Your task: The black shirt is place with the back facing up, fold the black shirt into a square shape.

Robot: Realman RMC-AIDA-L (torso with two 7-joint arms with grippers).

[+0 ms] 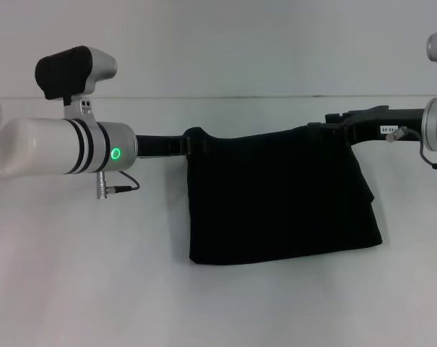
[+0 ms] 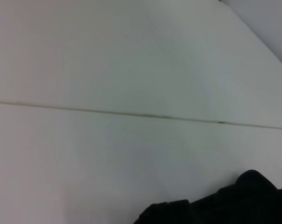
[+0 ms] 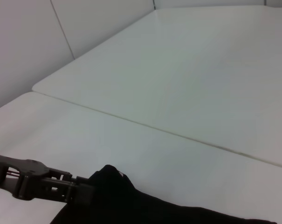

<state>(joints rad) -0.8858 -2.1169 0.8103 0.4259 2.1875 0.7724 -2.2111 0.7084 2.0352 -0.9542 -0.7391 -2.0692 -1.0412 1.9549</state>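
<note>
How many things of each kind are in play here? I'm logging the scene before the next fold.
Soft black cloth shirt: 1
Black robot grippers, left gripper and right gripper, each at a top corner: 2
White table: 1
Total: 4

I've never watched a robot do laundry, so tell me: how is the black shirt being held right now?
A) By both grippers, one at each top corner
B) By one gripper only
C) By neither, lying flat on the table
B: in the head view only the right gripper holds a top corner of the black shirt; the left gripper is still open at the other.
</note>
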